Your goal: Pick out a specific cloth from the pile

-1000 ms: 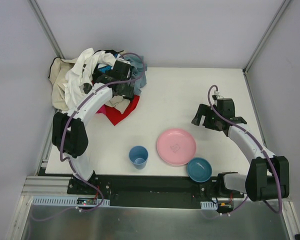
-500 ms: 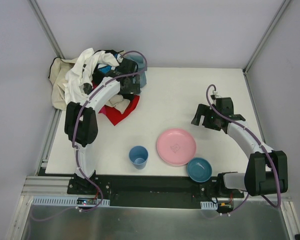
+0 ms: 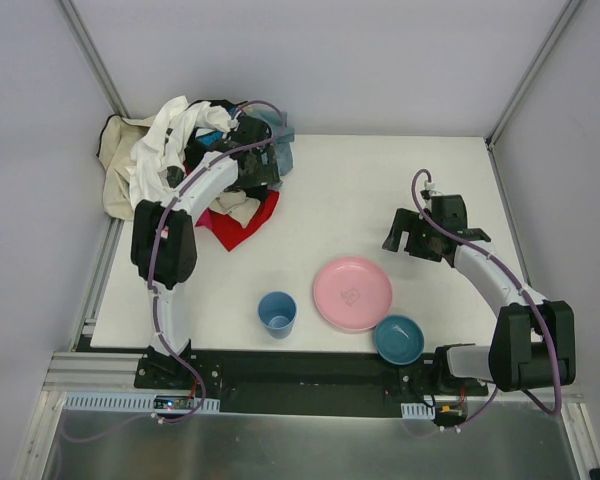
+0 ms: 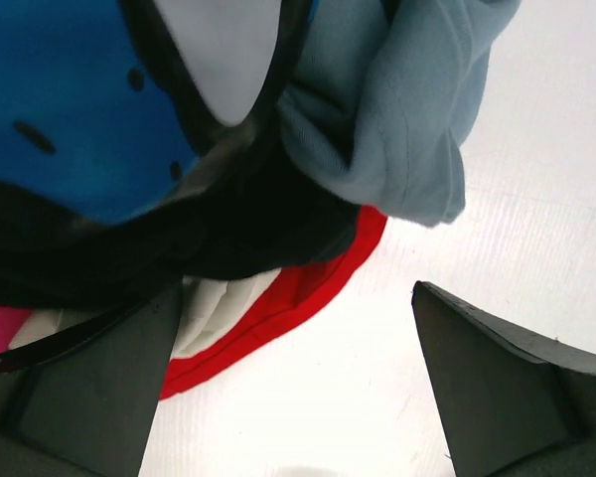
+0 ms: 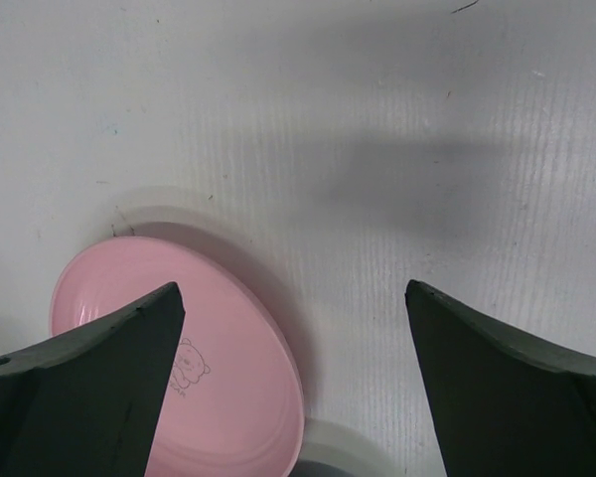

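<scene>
My left gripper: jaws wide apart, nothing held, at the pile edge over the cloth. Right gripper: likewise wide, empty, above the table near the pink plate.

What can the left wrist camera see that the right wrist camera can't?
Only the left wrist camera shows clothes: the red cloth peeking out from under a black garment, with a blue garment and a grey-blue garment above. Only the right wrist camera shows the pink plate, which has a tiny drawing on it. Both show the white table and an open gripper holding nothing: the left gripper in one, the right gripper in the other.
</scene>
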Motion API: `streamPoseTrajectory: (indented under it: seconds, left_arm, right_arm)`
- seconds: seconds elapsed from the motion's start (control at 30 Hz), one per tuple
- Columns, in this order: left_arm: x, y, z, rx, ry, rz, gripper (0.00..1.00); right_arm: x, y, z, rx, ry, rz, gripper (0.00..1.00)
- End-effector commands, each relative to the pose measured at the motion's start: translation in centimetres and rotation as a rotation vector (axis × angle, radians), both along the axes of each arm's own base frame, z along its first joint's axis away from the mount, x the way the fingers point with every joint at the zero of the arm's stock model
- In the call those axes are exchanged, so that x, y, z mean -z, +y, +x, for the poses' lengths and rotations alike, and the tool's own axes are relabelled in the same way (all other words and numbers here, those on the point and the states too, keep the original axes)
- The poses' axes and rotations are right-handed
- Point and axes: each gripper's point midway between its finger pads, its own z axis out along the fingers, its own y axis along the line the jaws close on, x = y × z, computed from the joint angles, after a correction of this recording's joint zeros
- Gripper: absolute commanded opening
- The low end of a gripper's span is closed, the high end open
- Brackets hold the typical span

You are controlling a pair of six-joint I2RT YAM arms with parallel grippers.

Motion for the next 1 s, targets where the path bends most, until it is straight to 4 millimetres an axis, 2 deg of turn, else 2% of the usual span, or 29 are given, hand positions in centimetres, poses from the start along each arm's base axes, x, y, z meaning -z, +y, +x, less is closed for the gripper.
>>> streamPoseTrajectory:
  seconds: [0.0, 0.27, 0.43, 0.53, 0.7, 0.97]
  left_arm:
    - [-4.7, 0.1, -2.2, -0.043, -0.063, -0.088, 0.99]
    - [-3.7, 1.2, -6.9, -0.102, -0.017, -0.119, 0.99]
    - [-2.1, 1.7, -8.3, -0.135, 0.008, -0.118, 0.99]
    - [-1.9, 1.6, -7.7, -0.123, -0.002, -0.109, 0.99]
    - [-2.7, 0.9, -5.5, -0.093, -0.033, -0.120, 0.99]
    - [-1.1, 0.0, -1.1, -0.073, -0.032, -0.098, 0.99]
  right_arm:
    - [-1.3, 0.5, 0.8, -0.023, -0.022, 0.017, 0.96]
    - [-1.4, 0.9, 0.7, -0.032, -0.022, 0.043, 0.96]
    - [-1.5, 1.2, 0.6, -0.038, -0.023, 0.053, 0.96]
    - [-1.6, 1.2, 0.6, -0.040, -0.024, 0.056, 0.96]
    - [-1.9, 1.2, 0.6, -0.041, -0.031, 0.055, 0.96]
    - [-1.9, 1.2, 0.8, -0.041, -0.023, 0.051, 0.96]
